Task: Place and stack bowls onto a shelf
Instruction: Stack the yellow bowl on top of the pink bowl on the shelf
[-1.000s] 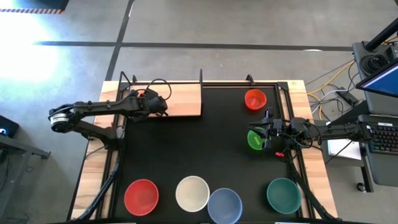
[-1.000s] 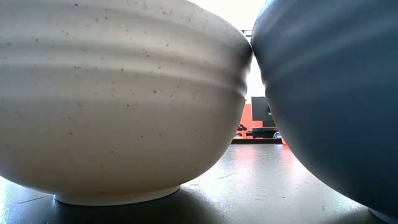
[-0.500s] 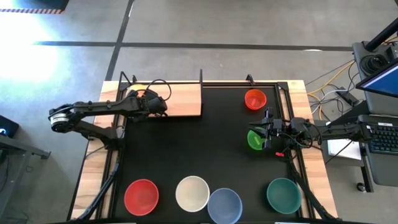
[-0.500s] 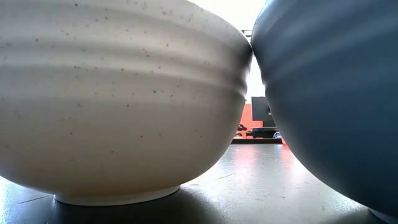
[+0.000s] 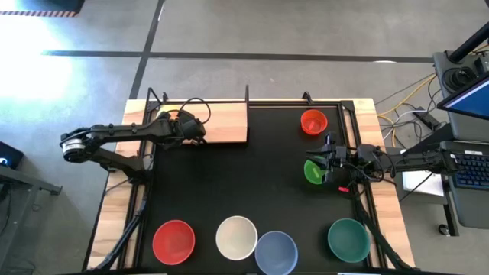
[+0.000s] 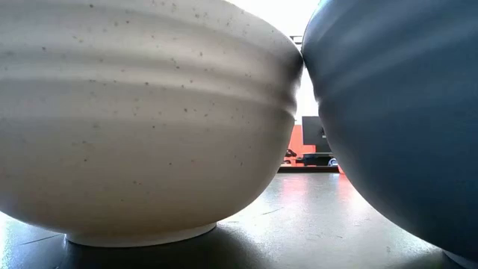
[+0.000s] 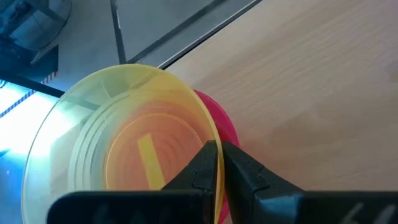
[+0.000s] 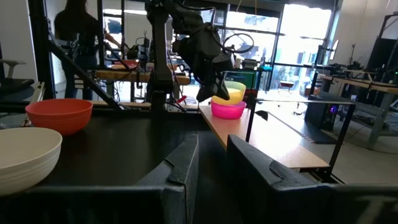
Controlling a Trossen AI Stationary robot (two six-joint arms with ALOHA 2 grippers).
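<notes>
From above, the flat light-wood plank shelf [image 5: 218, 122] lies at the far left of the black mat [image 5: 244, 183] that covers the desk. The left gripper [image 5: 186, 124] sits over the shelf's left end, and a sliver of the small yellow plastic bowl [image 5: 170, 111] shows beside it. The small orange-red plastic bowl [image 5: 313, 121] stands empty at the far right of the mat, and nearer lies the small bright green plastic bowl [image 5: 312, 172] with the right gripper [image 5: 327, 169] at its rim. Along the near edge stand four larger empty bowls: the red one [image 5: 173, 242], the white one [image 5: 236, 237], the pale blue one [image 5: 276, 253] and the teal one [image 5: 348, 239]. Grey floor with dark lines lies beyond the desk, and a computer station stands at the right.

The low view is filled by the white bowl [image 6: 142, 127] and pale blue bowl [image 6: 396, 119], their walls nearly touching.

In the left wrist view the left gripper [image 7: 217, 162] has its jaws pressed together on the rim of the yellow bowl [image 7: 124, 143], which is nested, tilted, in the small magenta plastic bowl [image 7: 221, 127] on the shelf [image 7: 311, 93].

The right wrist view shows the right gripper [image 8: 211, 149] with its jaws a little apart; whether they pinch anything cannot be told. Far off, the yellow bowl [image 8: 233, 91] sits in the magenta bowl [image 8: 227, 110] under the left arm, and a person stands in the workshop behind.

A second ago the left jaws were spread; they have since closed on the yellow rim.
</notes>
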